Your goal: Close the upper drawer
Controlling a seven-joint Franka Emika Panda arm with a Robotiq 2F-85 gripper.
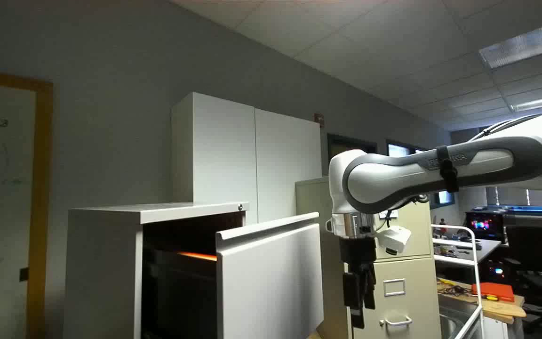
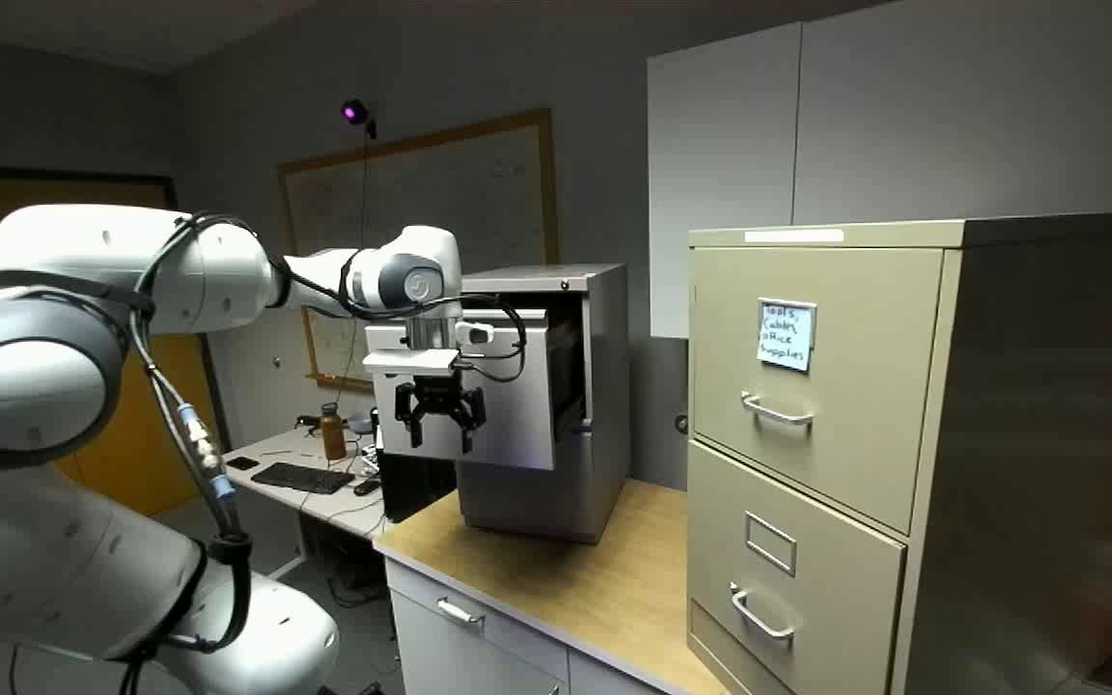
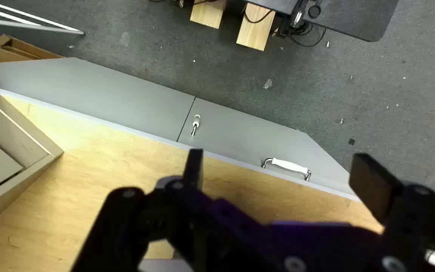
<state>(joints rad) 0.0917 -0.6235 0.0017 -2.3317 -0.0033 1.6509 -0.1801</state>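
The upper drawer (image 1: 271, 282) is pulled out of the low white cabinet (image 1: 101, 273), with its dark cavity and an orange-lit edge showing behind the plain white front. In an exterior view the drawer front (image 2: 513, 425) is partly hidden behind my wrist and gripper, and the cabinet side (image 2: 609, 386) shows at its right. My gripper (image 1: 359, 301) points down in front of the drawer front, with a visible gap between them. Its fingers (image 2: 440, 439) are spread and empty. In the wrist view the open gripper (image 3: 278, 162) hangs over the counter; the drawer front cannot be made out there.
A beige filing cabinet (image 2: 807, 463) stands beside the low cabinet; its corner shows in the wrist view (image 3: 21, 158). The wooden counter (image 2: 537, 560) bears the low cabinet. Its edge and a white handle (image 3: 289, 165) lie below my gripper. Tall white cupboard doors (image 1: 224, 150) are behind.
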